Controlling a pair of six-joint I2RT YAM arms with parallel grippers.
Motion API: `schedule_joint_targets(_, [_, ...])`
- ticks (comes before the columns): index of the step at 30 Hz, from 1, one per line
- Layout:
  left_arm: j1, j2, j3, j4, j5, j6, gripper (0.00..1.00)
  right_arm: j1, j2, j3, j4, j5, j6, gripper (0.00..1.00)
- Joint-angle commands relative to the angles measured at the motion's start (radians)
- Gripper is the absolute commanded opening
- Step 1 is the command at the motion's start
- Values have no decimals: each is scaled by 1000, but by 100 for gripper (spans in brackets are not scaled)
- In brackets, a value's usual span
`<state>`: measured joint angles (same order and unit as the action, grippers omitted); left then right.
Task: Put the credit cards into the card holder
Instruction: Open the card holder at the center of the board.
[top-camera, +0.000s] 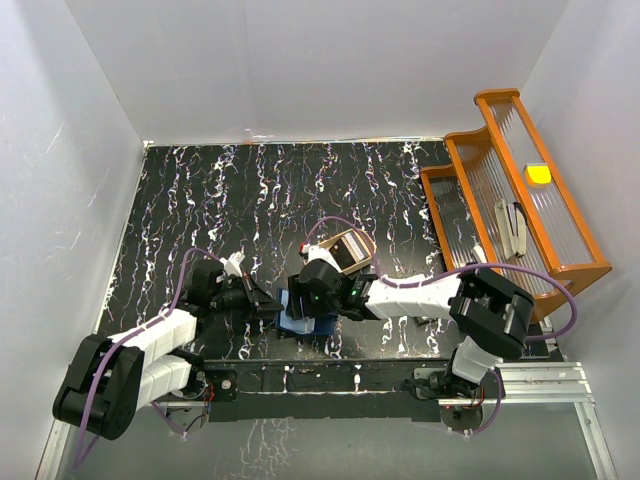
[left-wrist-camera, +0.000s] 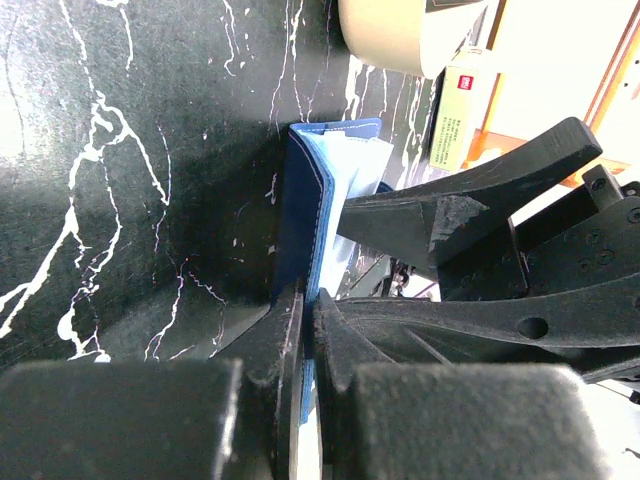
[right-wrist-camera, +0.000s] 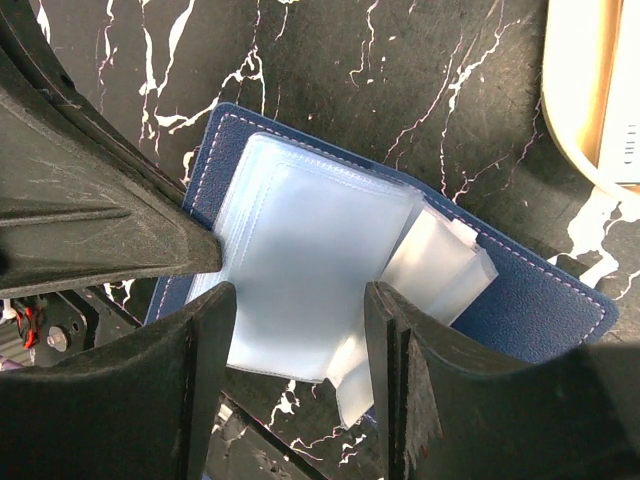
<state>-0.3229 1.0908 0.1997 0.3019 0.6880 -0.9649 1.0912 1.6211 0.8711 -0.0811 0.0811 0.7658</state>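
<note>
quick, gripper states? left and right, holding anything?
Left gripper: closed on the cover of the navy-blue folding card holder.
Right gripper: open, jaws apart over its clear plastic sleeves, holding nothing.

Near centre is congested. The left hand (top-camera: 270, 302) is clamped on the left cover of the card holder (top-camera: 296, 322). The right hand (top-camera: 318, 298) hangs directly over its clear sleeves (right-wrist-camera: 310, 260), fingers spread to either side of them. The two hands sit just beside each other, with no passage between. A tan tray (top-camera: 350, 250) stands just beyond the right hand and obstructs approach from the far right. An orange rack (top-camera: 505, 190) occupies the right edge. The bare tabletop (top-camera: 230, 190) at far and left offers free passage, bounded by white walls (top-camera: 60, 150).
</note>
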Motion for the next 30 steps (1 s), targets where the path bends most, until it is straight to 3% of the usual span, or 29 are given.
schedule_joint_targets(1, [-1, -17, 12, -6, 18, -2, 0, 4, 3, 1, 45, 5, 4, 52])
schedule_joint_targets(8, [-1, -11, 17, -3, 24, -7, 0, 5, 25, 0, 13, 28, 3, 45])
schedule_joint_targets(13, [-1, -11, 12, 9, 32, -12, 19, 4, 20, -29, 30, 33, 3, 38])
schedule_joint_targets(18, [-1, 27, 2, 45, 34, -12, 27, 4, 24, -32, 37, 28, 2, 37])
schedule_joint_targets(26, [-1, 77, 5, 61, 32, 2, 26, 4, 13, -43, 40, 32, 0, 36])
schedule_joint_targets(30, [-1, 71, 16, 34, 21, 13, 15, 5, 5, -49, 23, 55, 0, 36])
